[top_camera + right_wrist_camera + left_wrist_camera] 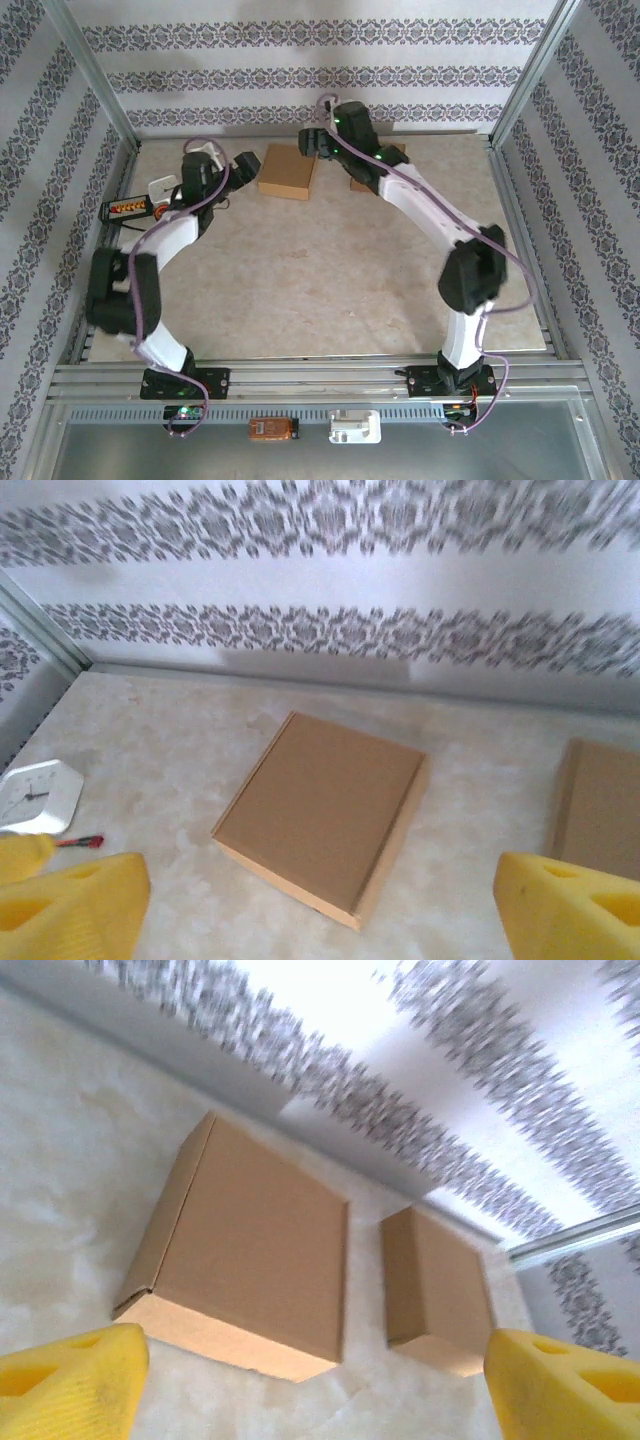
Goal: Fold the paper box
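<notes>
Paper box: you see the paper box lying flat and closed on the table, upper middle of the top view, close to the back wall. It is brown card with the lid down.
Box in wrist views: in the left wrist view it sits centre left with one corner toward you. In the right wrist view it sits centre frame, turned at an angle.
Second box: a second box, also closed and flat, lies just right of the first with a gap between them. In the top view the right arm covers part of it.
Left gripper: your left gripper is near the box on its left side and not touching it. The yellow fingers stand wide apart at the lower corners of the frame, with nothing between them.
Right gripper: your right gripper is above the right side of the box. Its fingers are spread wide and hold nothing.
Clock: a white clock sits at the left edge of the right wrist view, well apart from the box.
Red item: a thin red item lies just beside the clock; you cannot tell what it is.
Left edge: a small orange and black object lies at the table's left edge in the top view.
Wall: a patterned wall runs behind both boxes.
</notes>
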Robot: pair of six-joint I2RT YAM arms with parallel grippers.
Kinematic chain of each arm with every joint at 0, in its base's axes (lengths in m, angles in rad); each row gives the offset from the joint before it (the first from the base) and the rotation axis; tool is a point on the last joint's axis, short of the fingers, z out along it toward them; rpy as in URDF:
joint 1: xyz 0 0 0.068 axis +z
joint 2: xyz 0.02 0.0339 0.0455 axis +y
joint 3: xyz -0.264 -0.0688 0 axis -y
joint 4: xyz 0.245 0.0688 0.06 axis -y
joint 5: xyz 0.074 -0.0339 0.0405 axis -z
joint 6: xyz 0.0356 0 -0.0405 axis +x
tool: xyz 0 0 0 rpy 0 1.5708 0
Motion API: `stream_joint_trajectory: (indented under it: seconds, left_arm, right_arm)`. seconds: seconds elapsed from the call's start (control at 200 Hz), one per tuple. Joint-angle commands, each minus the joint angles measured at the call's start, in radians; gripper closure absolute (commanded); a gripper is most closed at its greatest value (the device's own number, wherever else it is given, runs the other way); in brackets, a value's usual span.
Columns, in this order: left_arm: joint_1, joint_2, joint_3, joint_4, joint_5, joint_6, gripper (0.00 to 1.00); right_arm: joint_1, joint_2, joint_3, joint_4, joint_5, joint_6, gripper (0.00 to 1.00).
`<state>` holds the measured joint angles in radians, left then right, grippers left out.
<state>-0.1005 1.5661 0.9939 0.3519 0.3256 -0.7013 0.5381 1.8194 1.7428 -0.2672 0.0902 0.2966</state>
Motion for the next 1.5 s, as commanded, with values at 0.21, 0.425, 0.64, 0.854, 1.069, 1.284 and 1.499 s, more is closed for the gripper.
stream_joint_trajectory:
  seconds: [0.21,0.425,0.64,0.854,1.069,1.284,1.499]
  left_arm:
    - [-0.186,-0.595,-0.298,-0.166,-0.282,0.238,0.01]
    - [-0.356,-0.872,-0.465,-0.353,-0.462,0.287,0.04]
    - [-0.402,-0.998,-0.583,-0.499,-0.667,0.388,0.09]
    - [-0.401,-1.133,-0.724,-0.313,-0.803,0.625,0.07]
    - [-0.397,-1.128,-0.805,-0.192,-0.885,0.796,0.01]
    - [-0.347,-1.104,-0.850,-0.197,-0.850,0.811,0.00]
    - [-0.143,-1.061,-0.883,-0.146,-0.629,0.716,0.00]
  right_arm:
    - [0.016,-0.531,-0.579,0.208,0.200,-0.173,0.02]
    - [-0.014,-0.779,-0.917,0.225,0.309,-0.098,0.02]
    - [-0.172,-0.917,-1.233,0.345,0.353,-0.074,0.02]
    - [-0.463,-0.763,-1.304,0.564,0.139,-0.087,0.02]
    - [-0.510,-0.466,-1.302,0.848,0.116,-0.174,0.02]
    - [-0.492,-0.271,-1.433,1.356,0.106,-0.245,0.02]
    - [-0.553,-0.297,-1.369,1.208,-0.141,-0.249,0.02]
